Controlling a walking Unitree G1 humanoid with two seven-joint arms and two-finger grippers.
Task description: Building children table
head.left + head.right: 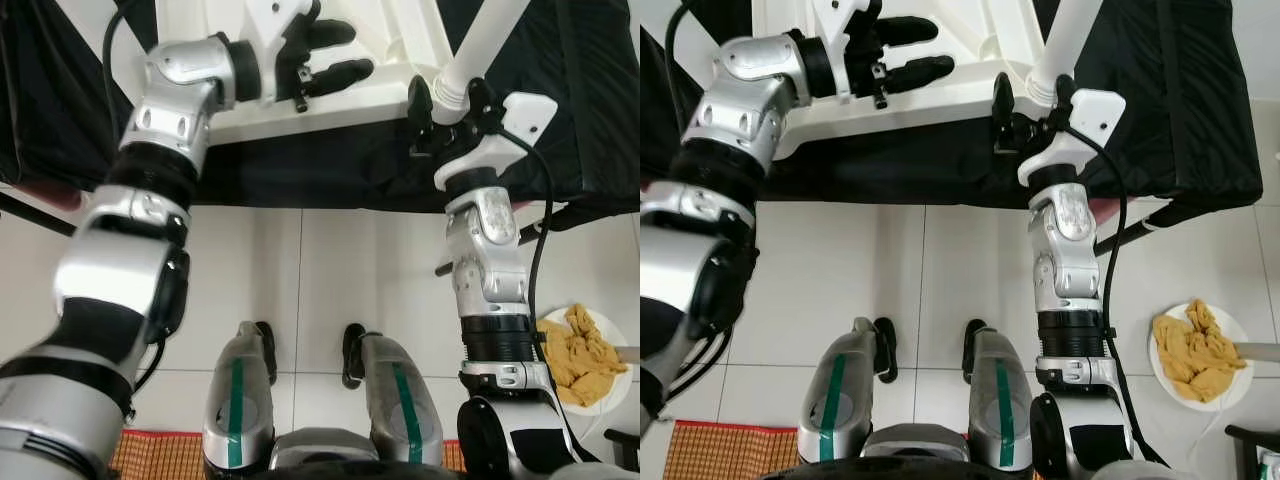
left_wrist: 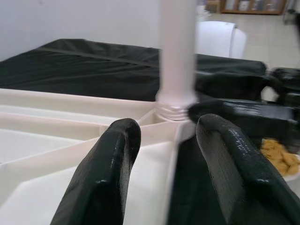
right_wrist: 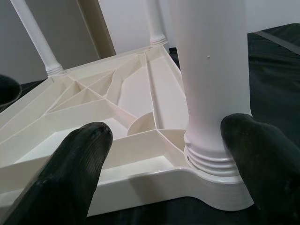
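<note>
The white tabletop lies upside down on the black-covered surface, ribbed underside up, with a white leg standing upright in its near right corner socket, long axis vertical. The right gripper is nearer, its fingers apart and straddling the leg's threaded base. The left gripper, fingers also spread, hovers above the underside beside it.

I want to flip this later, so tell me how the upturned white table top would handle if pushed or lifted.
The table top looks like thin ribbed moulded plastic, so probably stiff yet light. It lies on a black cloth and might slide and drag it if pushed. The legs standing up may make it awkward to tilt.
</note>
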